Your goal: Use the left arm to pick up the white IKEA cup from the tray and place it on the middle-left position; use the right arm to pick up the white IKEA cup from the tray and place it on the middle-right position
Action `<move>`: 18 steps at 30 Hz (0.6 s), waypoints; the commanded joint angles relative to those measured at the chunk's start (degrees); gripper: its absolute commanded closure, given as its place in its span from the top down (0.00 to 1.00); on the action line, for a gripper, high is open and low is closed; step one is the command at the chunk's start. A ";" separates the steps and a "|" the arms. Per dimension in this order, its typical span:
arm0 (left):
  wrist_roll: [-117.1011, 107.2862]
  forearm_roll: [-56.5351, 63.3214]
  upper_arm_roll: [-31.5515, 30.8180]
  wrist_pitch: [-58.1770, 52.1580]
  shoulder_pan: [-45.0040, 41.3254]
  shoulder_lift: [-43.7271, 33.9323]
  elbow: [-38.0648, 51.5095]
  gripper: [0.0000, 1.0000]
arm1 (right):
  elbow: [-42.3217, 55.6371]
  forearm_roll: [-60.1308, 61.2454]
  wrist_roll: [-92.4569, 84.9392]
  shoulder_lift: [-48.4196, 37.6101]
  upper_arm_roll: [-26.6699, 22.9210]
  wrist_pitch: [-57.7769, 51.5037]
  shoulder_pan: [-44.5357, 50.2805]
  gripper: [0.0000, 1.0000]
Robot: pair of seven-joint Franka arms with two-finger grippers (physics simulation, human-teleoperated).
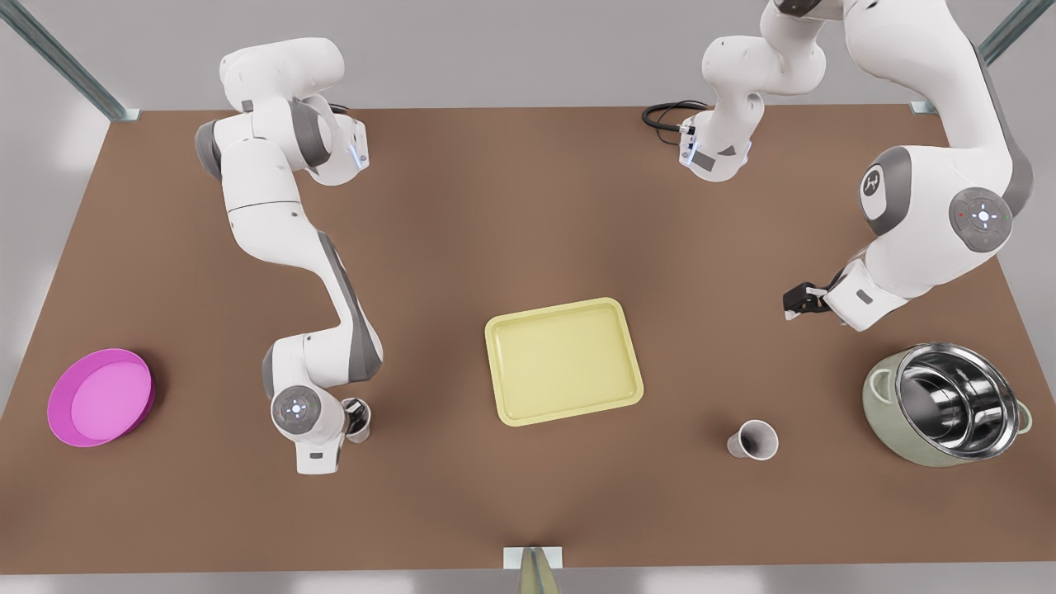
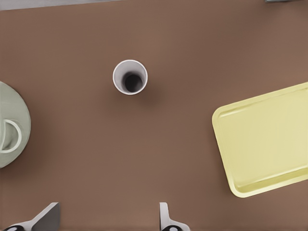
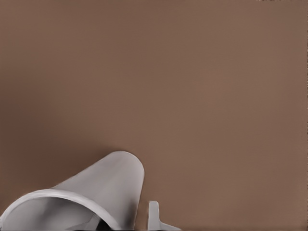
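A: The cup (image 3: 96, 192) closest to the lens sits between the jaws of the right gripper (image 1: 356, 419), low over the table (image 1: 528, 206), on the front view's left. Why there?

B: That patch seems to be the middle-right position, so probably only the release is left.

A: And the other cup (image 1: 752, 440)?

B: It stands upright on the table, between the tray (image 1: 495, 330) and the pot (image 1: 876, 394), touching neither. The left gripper (image 1: 799, 304) hangs well apart from it, jaws wide and holding nothing, likely because this cup is already delivered.
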 commanded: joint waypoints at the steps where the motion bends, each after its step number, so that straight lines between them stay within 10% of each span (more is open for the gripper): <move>1: 0.72 0.04 0.02 -0.08 0.04 -0.06 0.08 1.00 | 0.06 -0.24 -0.38 -0.09 0.00 0.37 0.00 0.50; 13: 0.72 0.04 0.02 -0.08 0.04 0.03 0.08 1.00 | 0.76 0.47 3.48 -5.89 2.90 -8.51 -0.09 0.75; 18: 0.64 -0.05 0.02 0.18 0.13 0.12 0.43 1.00 | 0.76 4.33 7.44 -21.53 2.28 -23.19 -1.23 1.00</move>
